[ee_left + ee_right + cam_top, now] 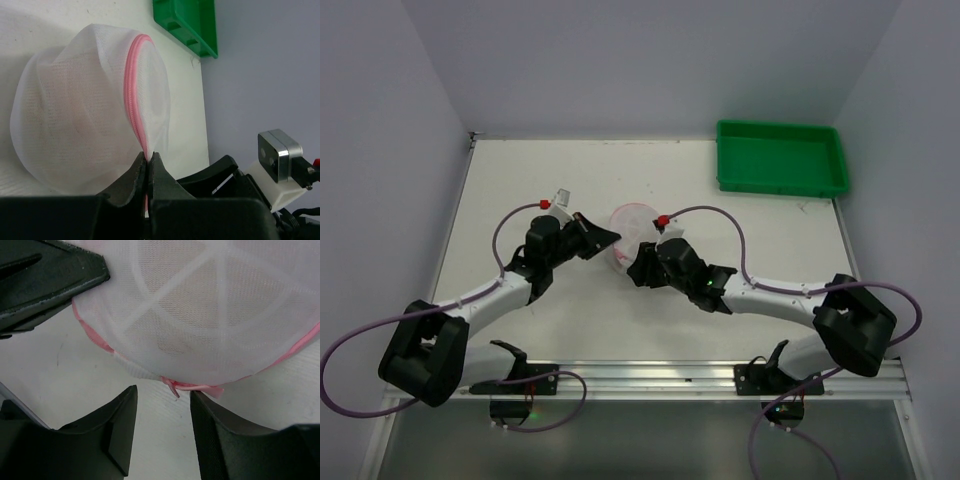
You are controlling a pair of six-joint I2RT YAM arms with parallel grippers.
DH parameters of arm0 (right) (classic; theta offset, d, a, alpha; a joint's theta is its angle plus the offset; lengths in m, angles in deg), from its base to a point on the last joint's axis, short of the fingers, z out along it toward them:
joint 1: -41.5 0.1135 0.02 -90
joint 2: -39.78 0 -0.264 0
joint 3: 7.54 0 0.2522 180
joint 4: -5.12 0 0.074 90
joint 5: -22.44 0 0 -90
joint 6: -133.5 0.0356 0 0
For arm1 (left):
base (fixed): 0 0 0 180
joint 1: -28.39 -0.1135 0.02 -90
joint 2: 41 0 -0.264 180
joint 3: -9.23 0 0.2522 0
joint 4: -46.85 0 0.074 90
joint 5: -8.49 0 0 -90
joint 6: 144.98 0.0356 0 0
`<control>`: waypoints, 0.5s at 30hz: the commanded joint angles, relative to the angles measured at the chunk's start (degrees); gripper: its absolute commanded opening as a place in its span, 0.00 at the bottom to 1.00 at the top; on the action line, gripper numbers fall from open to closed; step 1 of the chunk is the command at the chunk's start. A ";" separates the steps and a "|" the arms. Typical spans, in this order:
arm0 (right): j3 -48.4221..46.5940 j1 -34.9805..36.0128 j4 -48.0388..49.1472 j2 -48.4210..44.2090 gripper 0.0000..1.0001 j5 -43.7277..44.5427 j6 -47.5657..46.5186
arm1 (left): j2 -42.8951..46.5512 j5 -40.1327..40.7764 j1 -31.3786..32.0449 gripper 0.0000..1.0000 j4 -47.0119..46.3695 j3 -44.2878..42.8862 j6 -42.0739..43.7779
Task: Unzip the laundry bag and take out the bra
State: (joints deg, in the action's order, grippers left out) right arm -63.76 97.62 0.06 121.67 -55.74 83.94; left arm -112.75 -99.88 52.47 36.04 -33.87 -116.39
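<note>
White mesh, fine and see-through, makes up the one laundry bag (630, 224), a drum-shaped pouch lying near the middle of the table (520, 180) between two black grippers. One green tray (780, 158) of hard plastic sits well apart at the far right corner. A single band of pink zipper trim (131, 85) runs around the bag's rim, and white tape ribs (220, 290) cross its round face like spokes. Through the net a soft beige mass shows dimly: the bra (195, 310), inside the bag, its cups and straps too vague to make out. The left gripper (148, 162) has its two fingers (131, 182) pressed together, pinching the pink trim at the bag's near edge. The right gripper (164, 395) has its two fingers (112, 427) apart, with bare table showing in the gap. One small pink tab (192, 388) hangs from the trim just beyond the tips, close to the finger on the right of that view; whether it touches that finger cannot be told. The overhead view shows both arms meeting at the bag, but too small to tell how either pair of fingers stands. Only the left wrist view shows the pinch on the trim, along with a corner of the tray and the other arm's camera (280, 155). Only the right wrist view shows the tab, the ribs and the left gripper's dark fingers against the bag's upper-left edge.
</note>
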 commanded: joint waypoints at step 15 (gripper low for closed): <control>-0.70 -3.03 7.55 1.96 0.28 -1.71 -0.28 | 1.78 0.09 0.27 0.00 0.67 -0.36 -0.91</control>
State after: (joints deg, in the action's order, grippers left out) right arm -63.63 95.04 3.74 123.17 -58.15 83.97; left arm -112.33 -99.46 52.47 36.32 -33.87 -116.96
